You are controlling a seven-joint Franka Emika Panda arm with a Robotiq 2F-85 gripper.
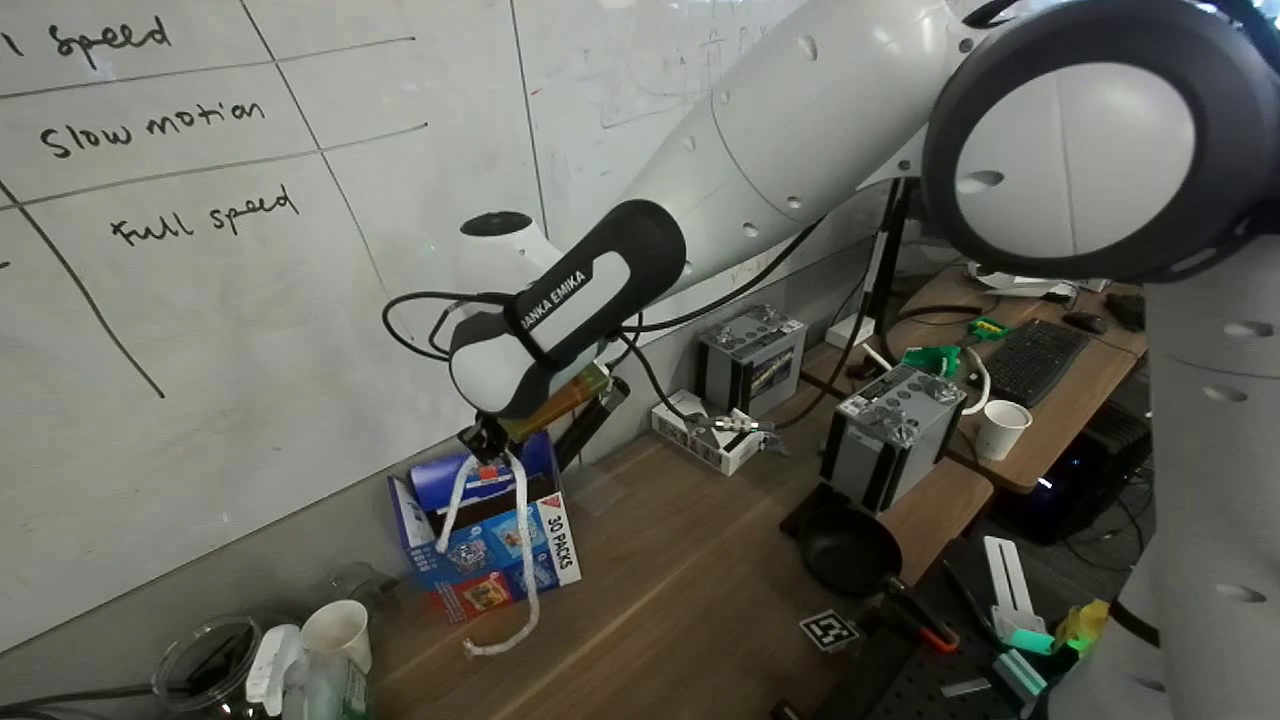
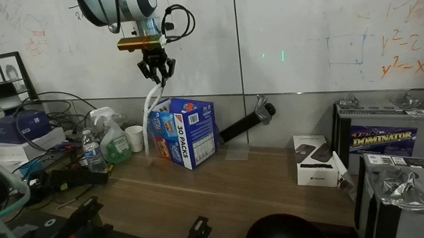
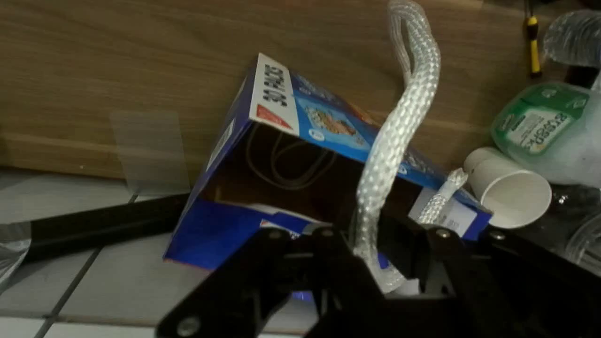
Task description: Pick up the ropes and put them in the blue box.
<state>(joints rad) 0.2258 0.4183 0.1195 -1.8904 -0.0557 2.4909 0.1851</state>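
Evidently mid-placing: my gripper point(image 2: 161, 82) clamped on rope point(image 1: 527, 545), w/ tail outside blue box point(image 2: 203, 137). Next prob. needs lift, tail over opening, release.

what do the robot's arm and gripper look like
The arm is glossy white and rounded, with a thick dark ring and a black band bearing white lettering that ends in "EMIKA". The gripper is black, two-fingered and jointed; above it are a gold-orange bar and looping black cables.
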